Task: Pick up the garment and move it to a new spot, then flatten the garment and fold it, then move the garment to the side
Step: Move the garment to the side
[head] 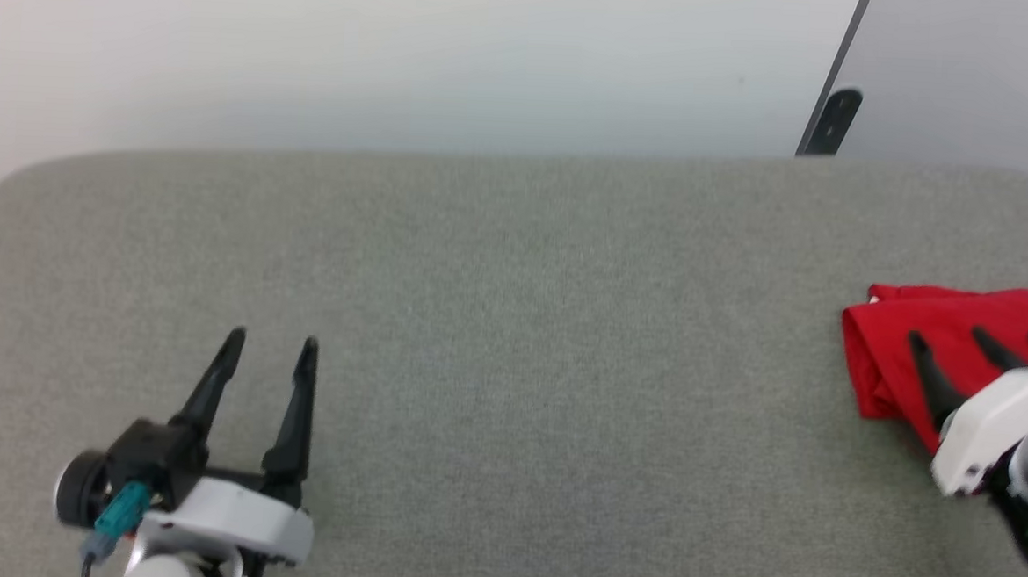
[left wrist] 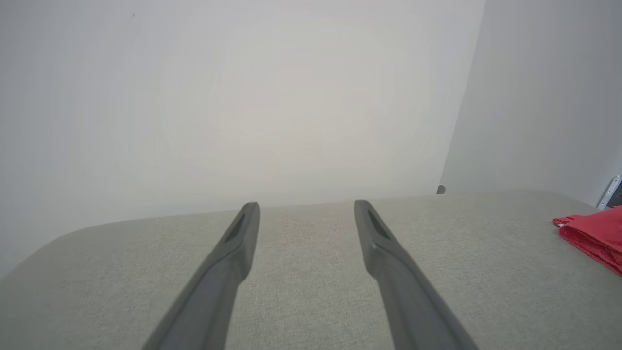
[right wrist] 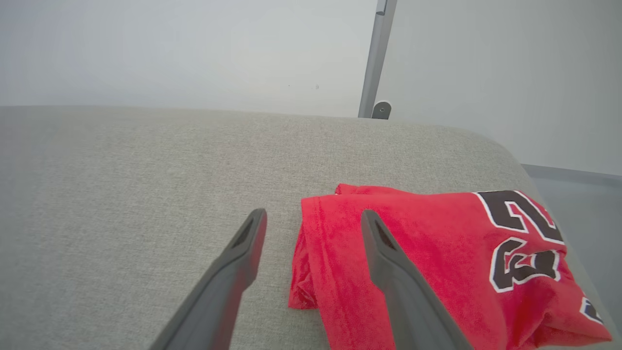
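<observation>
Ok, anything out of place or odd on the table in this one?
Nothing spilled or damaged. The jersey lies folded close to the table's right edge, and the fold facing the table's middle is a little bunched. The right gripper hangs open at that fold; the left gripper is open, well apart.

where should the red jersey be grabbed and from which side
Grip the red jersey at its bunched folded edge facing the middle of the table, coming down from above with the right gripper, whose open fingers straddle that edge. The layers stack there, so one pinch likely catches them all.
</observation>
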